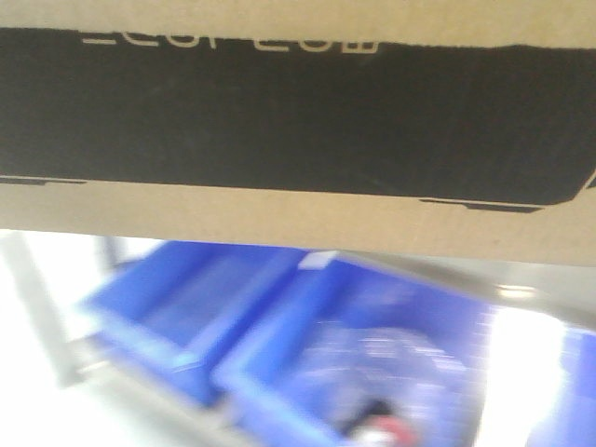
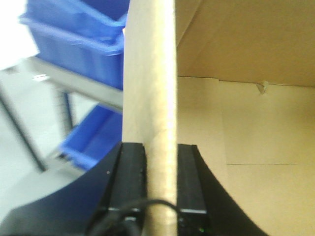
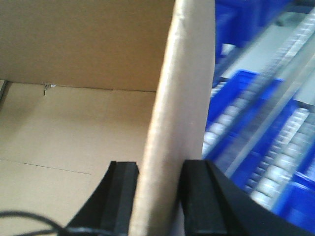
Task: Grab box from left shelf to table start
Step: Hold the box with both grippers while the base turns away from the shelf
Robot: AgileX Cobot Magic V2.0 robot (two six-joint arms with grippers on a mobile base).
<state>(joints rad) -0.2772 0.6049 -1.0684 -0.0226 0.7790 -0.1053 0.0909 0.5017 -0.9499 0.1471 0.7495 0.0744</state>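
Front view: strong motion blur in the background; box lettering sharp, blue bins soft, white glare lower right. Wrist views bright, backgrounds defocused.

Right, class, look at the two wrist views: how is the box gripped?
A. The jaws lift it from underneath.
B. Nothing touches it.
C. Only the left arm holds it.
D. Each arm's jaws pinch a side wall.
D: in each wrist view a wall of the box stands clamped between two black jaws, one inside the box and one outside.
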